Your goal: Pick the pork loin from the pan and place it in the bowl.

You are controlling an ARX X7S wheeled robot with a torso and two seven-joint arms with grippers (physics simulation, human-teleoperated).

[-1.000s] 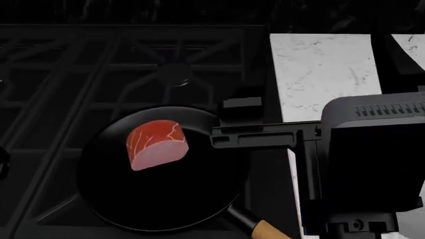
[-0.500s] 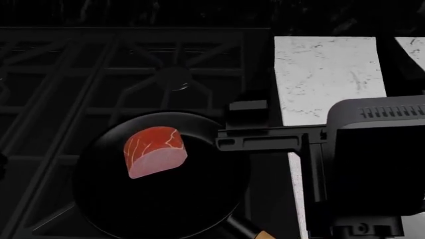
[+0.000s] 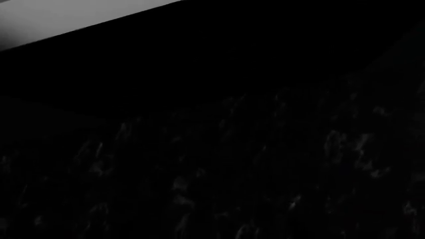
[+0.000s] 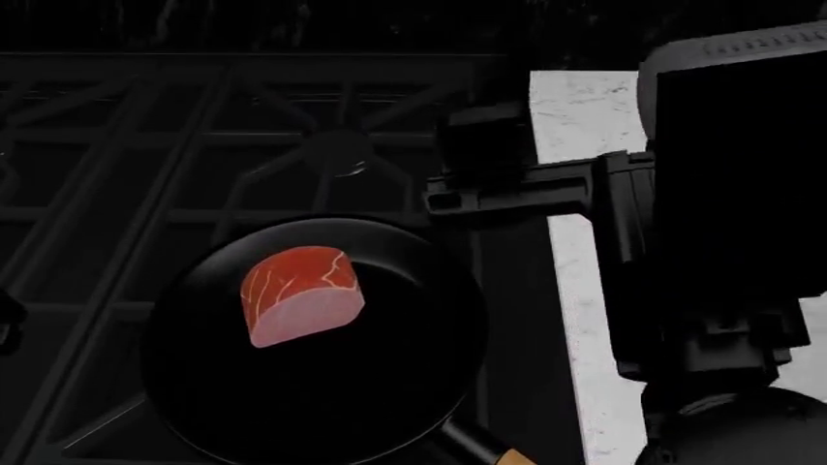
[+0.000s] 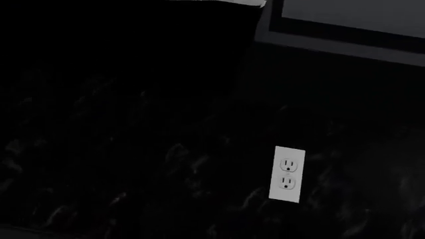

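One pork loin (image 4: 301, 295) lies red side up in the pan (image 4: 387, 387), left of centre, on a dark stove grate (image 4: 194, 145). Beside the stove runs a white marbled counter (image 4: 575, 320). The right arm (image 4: 723, 194) rises over that counter — higher than half a second ago, when it sat lower beside the pan's rim — and nothing covers the meat. Whether the right gripper (image 4: 481, 155) is spread cannot be told. A white wall socket (image 5: 287, 174) shows in the right wrist view — no writing is legible.

Right arm (image 4: 723, 223) is lifting up and away from the pan (image 4: 387, 387) now, its gripper (image 4: 481, 165) sliding back over the stove grate (image 4: 194, 145) and covering more of the white counter (image 4: 582, 320).
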